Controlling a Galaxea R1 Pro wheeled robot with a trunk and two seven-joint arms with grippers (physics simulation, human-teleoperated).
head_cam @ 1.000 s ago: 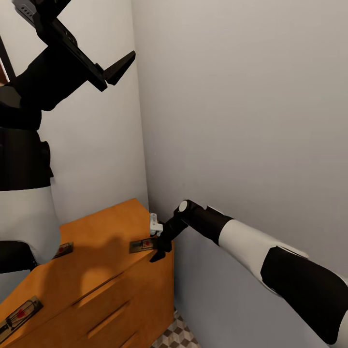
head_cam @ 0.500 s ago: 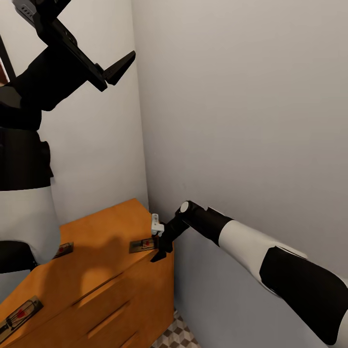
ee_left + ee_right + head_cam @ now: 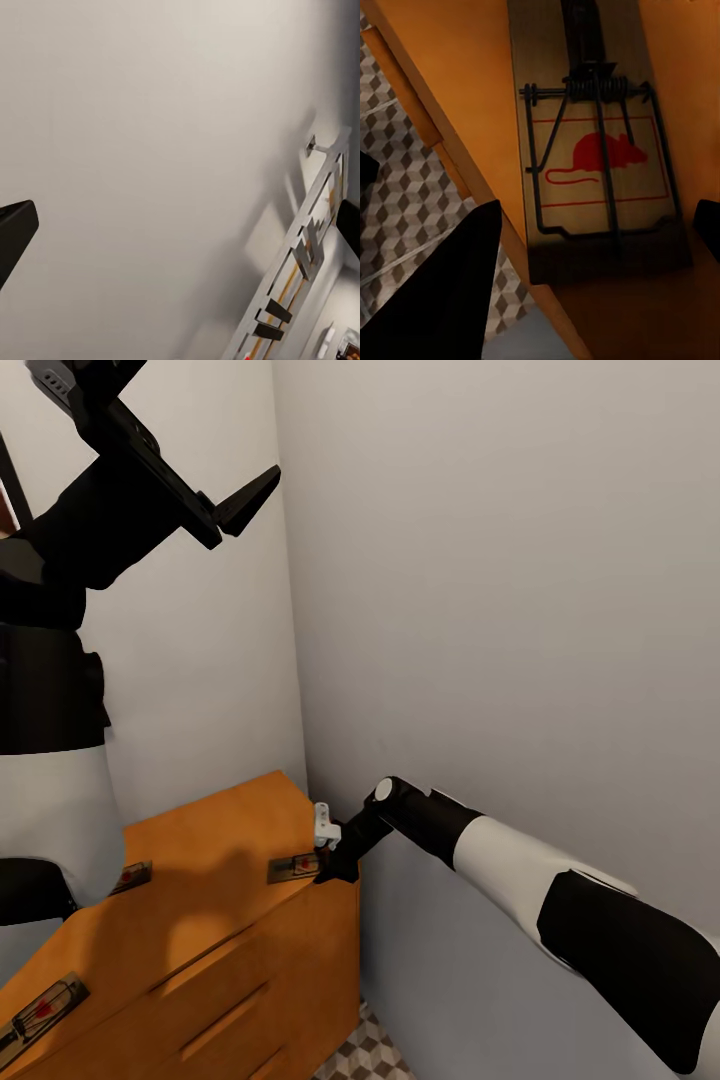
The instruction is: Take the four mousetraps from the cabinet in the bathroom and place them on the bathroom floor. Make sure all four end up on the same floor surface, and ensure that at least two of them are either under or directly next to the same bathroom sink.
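Note:
Three mousetraps lie on the orange-brown cabinet top: one near its right edge, one beside my left arm, one at the lower left. My right gripper is low at the cabinet's right edge, open, right at the nearest trap. In the right wrist view that mousetrap, with a red mouse print and a wire spring, lies between the spread fingers of the right gripper. My left gripper is raised high by the wall, open and empty. The sink is out of view.
Pale walls meet in a corner just behind the cabinet, close to my right arm. A strip of cube-patterned bathroom floor shows beside the cabinet. The left wrist view faces the wall and a chrome rail.
My right gripper has edged slightly up and right at the cabinet's edge; its lower fingertip hangs less far over the side. The left arm and the traps have not moved.

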